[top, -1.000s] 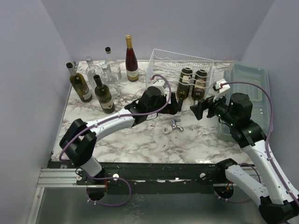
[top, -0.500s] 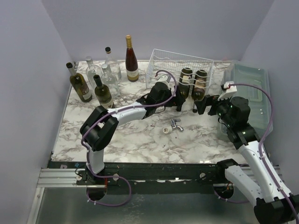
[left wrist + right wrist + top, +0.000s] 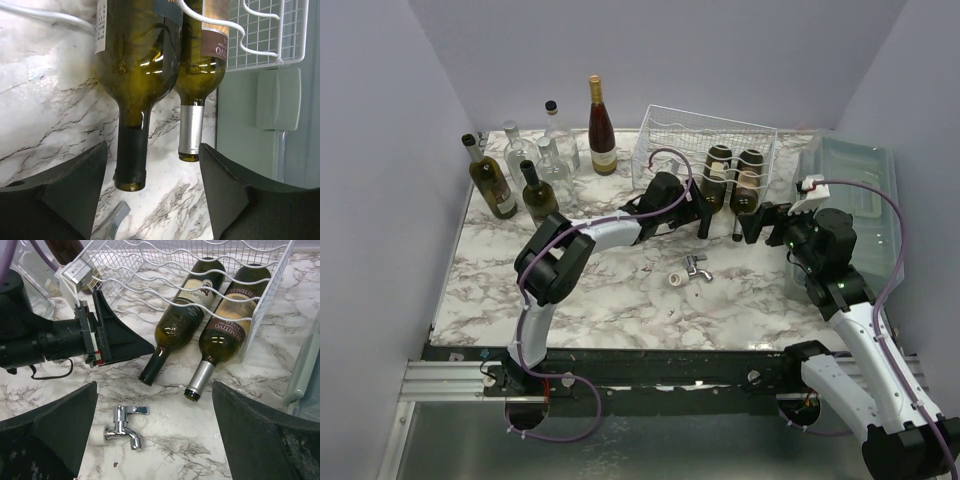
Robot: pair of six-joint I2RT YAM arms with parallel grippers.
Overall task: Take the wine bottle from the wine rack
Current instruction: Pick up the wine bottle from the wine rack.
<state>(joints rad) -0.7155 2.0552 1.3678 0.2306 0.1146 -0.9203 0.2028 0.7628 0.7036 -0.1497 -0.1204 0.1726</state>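
Jaws spread wide and empty, the left gripper (image 3: 153,150) had just reached in to frame the black-capped neck of the glossy green wine bottle (image 3: 132,100), still cradled in the wavy white wire wine rack (image 3: 265,35) on veined marble, so grasping looked imminent, while the right gripper (image 3: 155,386) hovered open nearby.

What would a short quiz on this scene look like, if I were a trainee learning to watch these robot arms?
1. True or false: the left gripper is open.
2. How many bottles lie in the wine rack? A one, B two, C four.
3. Fill in: the bottle nearer the plastic bin has ____ foil on its neck.
Key: 1 true; 2 B; 3 silver.
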